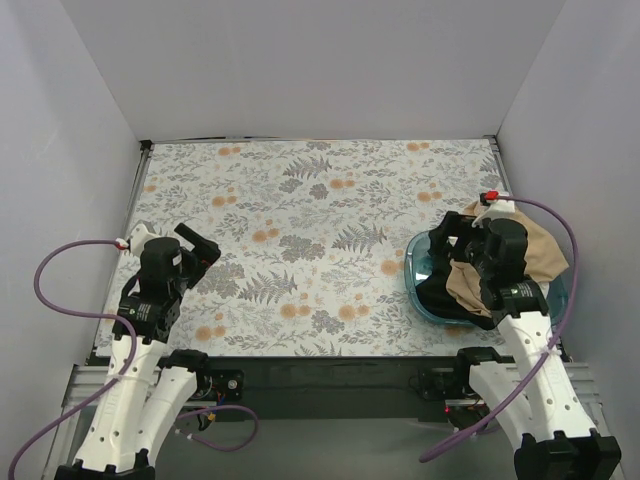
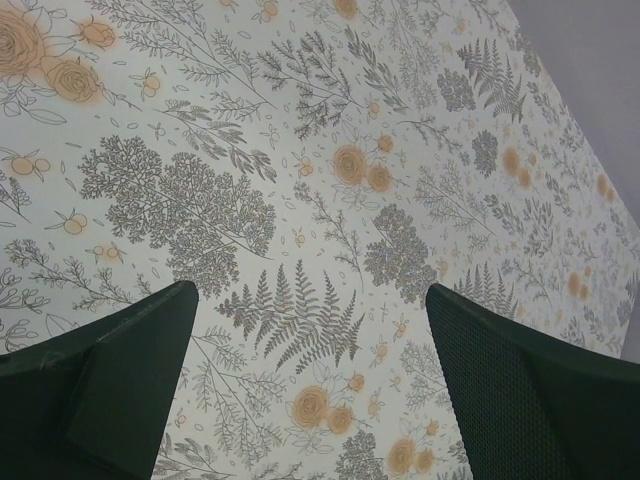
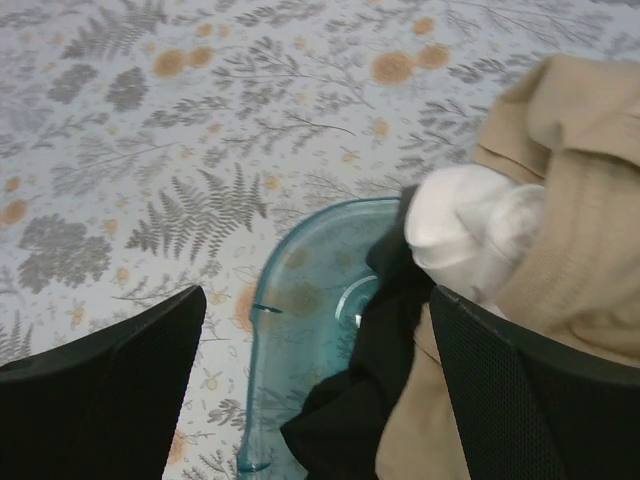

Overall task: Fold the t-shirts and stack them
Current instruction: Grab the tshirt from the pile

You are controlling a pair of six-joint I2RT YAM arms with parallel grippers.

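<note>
Three crumpled t-shirts lie bunched in a teal basin point(image 1: 420, 285) at the table's right edge. The tan shirt point(image 1: 535, 250) is on top and spills over the far right rim. The black shirt point(image 1: 440, 295) hangs at the near left side. In the right wrist view the tan shirt point(image 3: 580, 240), a bundle of white shirt point(image 3: 465, 225) and the black shirt point(image 3: 385, 385) show in the basin point(image 3: 300, 330). My right gripper point(image 3: 318, 395) is open above the basin and holds nothing; it also shows in the top view point(image 1: 465, 240). My left gripper point(image 2: 310, 385) is open and empty above bare floral tablecloth at the left point(image 1: 200, 250).
A floral patterned cloth point(image 1: 310, 230) covers the table. Grey walls close in the left, far and right sides. A dark rail point(image 1: 320, 375) runs along the near edge by the arm bases. Purple cables loop beside each arm.
</note>
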